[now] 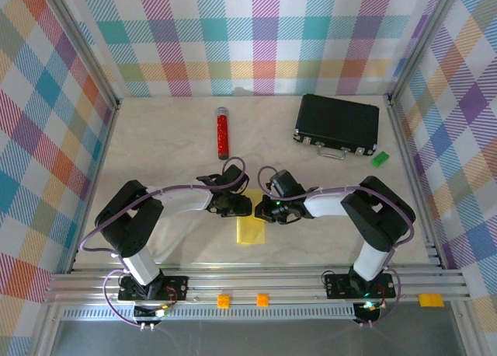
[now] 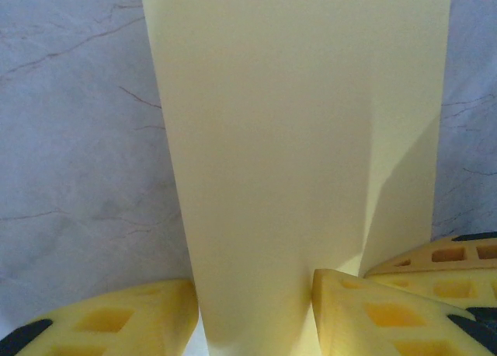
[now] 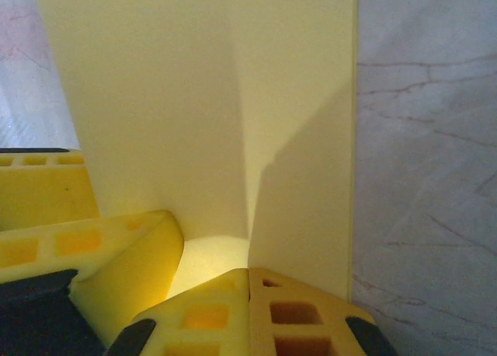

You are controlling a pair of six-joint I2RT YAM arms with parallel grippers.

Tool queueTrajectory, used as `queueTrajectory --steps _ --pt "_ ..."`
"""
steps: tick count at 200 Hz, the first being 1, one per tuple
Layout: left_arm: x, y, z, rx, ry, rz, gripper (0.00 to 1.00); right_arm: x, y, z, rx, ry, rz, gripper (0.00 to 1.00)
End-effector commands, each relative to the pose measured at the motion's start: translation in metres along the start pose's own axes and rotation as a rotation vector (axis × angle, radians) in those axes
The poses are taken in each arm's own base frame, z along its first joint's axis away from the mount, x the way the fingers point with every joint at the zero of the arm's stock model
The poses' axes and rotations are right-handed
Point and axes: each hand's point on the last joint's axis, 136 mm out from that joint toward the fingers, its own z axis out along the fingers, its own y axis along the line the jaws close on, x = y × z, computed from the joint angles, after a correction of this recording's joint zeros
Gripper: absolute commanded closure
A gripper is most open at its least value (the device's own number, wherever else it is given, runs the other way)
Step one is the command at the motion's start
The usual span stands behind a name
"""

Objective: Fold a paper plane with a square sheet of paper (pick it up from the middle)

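Note:
The square sheet of paper (image 1: 250, 232), bright yellow and folded into a long band, lies on the table beneath both grippers, which cover its middle. I cannot make out a paper plane's point. My left gripper (image 1: 239, 205) is open. In the left wrist view its gripper (image 2: 252, 301) stands over the paper (image 2: 295, 138), one finger by the left long edge, the other over the middle. My right gripper (image 1: 268, 210) faces it from the right. In the right wrist view its gripper (image 3: 248, 282) is shut, and a raised flap of the paper (image 3: 303, 193) runs into the seam between the fingers.
A red cylinder (image 1: 222, 134) lies at the back, left of centre. A black case (image 1: 338, 121) sits at the back right with a small green block (image 1: 380, 158) beside it. Checked walls close in three sides. Small orange blocks (image 1: 262, 299) sit on the front rail.

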Motion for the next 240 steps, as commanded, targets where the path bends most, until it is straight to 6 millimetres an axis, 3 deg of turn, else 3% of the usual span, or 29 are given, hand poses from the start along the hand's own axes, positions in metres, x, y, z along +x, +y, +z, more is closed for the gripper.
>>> queueTrajectory --steps 1,65,110,159,217,240 --pt "0.022 0.031 0.037 -0.102 0.067 -0.005 0.52 0.025 -0.052 0.008 0.149 0.066 0.049 1.0" --pt "0.011 0.015 0.019 -0.044 0.024 -0.012 0.49 0.026 -0.06 0.004 0.208 0.079 0.019 1.0" --pt "-0.01 -0.004 -0.02 0.015 -0.076 -0.003 0.45 0.025 -0.062 0.002 0.213 0.093 -0.007 1.0" --pt "-0.024 -0.01 -0.061 0.067 -0.194 -0.011 0.44 0.019 -0.067 -0.003 0.218 0.071 -0.075 1.0" --pt "-0.026 -0.007 -0.078 0.127 -0.246 -0.042 0.47 0.02 -0.071 -0.008 0.232 0.087 -0.123 1.0" --pt "-0.035 -0.018 -0.083 0.191 -0.271 -0.04 0.51 0.023 -0.073 -0.007 0.232 0.122 -0.111 1.0"
